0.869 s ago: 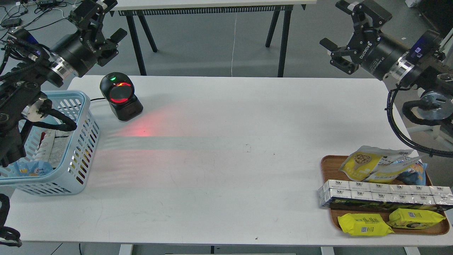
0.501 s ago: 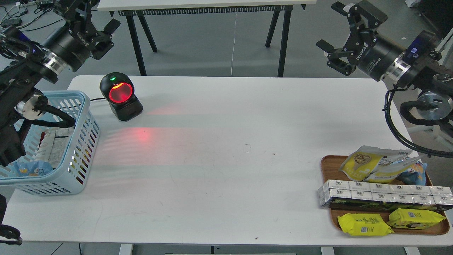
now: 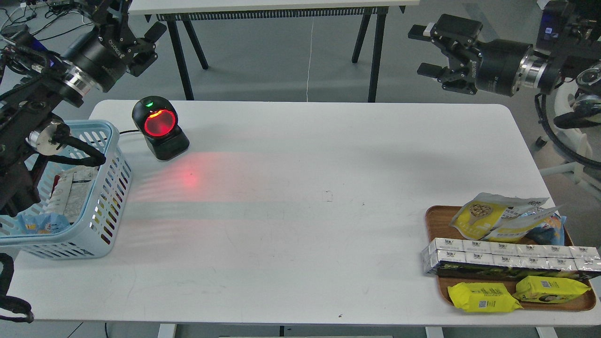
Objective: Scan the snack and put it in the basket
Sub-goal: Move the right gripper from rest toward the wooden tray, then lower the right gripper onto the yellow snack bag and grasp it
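**Overhead: both arms raised, snack on tray**

Currently the snack [image 3: 488, 213] lies on the wooden tray [image 3: 434, 217] at the worktop's [image 3: 300, 206] right edge. The basket [image 3: 105, 188] sits far left. The right gripper [image 3: 429, 51] hovers with jaws wide and empty; the left gripper's [image 3: 129, 23] jaws also look spread.

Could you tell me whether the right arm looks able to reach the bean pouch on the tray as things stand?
Probably yes: the right gripper is open and empty, and the snack lies uncovered atop the tray's far end, on that arm's side.
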Robot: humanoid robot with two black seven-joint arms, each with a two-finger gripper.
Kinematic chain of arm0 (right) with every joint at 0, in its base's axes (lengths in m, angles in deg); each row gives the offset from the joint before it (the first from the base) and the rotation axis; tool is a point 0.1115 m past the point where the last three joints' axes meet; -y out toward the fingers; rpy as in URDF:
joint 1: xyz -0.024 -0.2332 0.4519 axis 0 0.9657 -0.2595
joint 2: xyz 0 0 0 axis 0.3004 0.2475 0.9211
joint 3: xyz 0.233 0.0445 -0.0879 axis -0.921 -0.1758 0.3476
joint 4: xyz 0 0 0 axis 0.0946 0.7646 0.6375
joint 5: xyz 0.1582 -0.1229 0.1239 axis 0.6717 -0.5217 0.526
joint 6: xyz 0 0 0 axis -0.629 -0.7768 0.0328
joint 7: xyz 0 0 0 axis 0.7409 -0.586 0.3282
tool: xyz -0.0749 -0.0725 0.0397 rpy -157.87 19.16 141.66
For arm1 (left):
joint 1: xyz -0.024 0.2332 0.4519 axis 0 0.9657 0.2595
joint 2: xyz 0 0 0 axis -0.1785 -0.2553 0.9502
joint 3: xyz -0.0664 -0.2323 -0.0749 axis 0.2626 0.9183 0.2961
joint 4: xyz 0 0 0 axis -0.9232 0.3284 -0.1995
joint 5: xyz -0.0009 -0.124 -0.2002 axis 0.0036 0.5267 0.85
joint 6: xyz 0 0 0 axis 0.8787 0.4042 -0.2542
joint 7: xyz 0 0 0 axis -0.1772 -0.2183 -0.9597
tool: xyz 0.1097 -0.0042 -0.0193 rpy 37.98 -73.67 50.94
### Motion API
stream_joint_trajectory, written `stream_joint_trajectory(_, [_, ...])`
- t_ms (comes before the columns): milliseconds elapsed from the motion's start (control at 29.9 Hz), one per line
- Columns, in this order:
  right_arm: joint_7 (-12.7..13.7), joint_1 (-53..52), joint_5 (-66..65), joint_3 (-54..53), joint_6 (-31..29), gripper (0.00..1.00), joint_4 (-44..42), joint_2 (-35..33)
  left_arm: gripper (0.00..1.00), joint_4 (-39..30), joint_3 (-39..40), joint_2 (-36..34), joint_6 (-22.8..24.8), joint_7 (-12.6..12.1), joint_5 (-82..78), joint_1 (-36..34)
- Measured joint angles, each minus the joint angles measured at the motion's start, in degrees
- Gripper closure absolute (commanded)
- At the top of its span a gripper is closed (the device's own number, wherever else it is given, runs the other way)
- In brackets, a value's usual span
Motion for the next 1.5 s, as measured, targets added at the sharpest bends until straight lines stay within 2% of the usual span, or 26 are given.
stream_joint_trajectory(167, [0.00,-11.17,-14.91,9.49,0.00,0.00,6.84,1.27,0.00,0.00,0.00,0.02,0.00,0.00,-0.03,-0.01])
stream_joint_trajectory(301, [-0.01,-17.80,-29.35,13.26,0.00,0.00,15.47,-0.58,0.00,0.00,-0.07,-0.03,0.00,0.00,-0.14,0.21])
stream_joint_trajectory(501, [-0.02,-19.88,-49.87,14.33,0.01,0.01,25.75,-6.95,0.00,0.02,-0.09,0.04,0.00,0.00,-0.29,0.60])
stream_joint_trajectory(635, [-0.01,-19.25,-59.11,14.36,0.02,0.01,28.78,-11.11,0.00,0.02,-0.09,0.19,0.00,0.00,-0.37,0.70])
stream_joint_trajectory(969, [0.01,-13.14,-71.08,14.36,0.02,0.01,31.86,-18.00,0.00,0.02,-0.09,1.19,0.00,0.00,-0.60,0.50])
stream_joint_trajectory(1503, [0.01,-7.22,-75.64,13.93,0.02,0.06,31.31,-18.79,0.00,0.19,-0.09,1.33,0.00,0.00,-0.63,0.78])
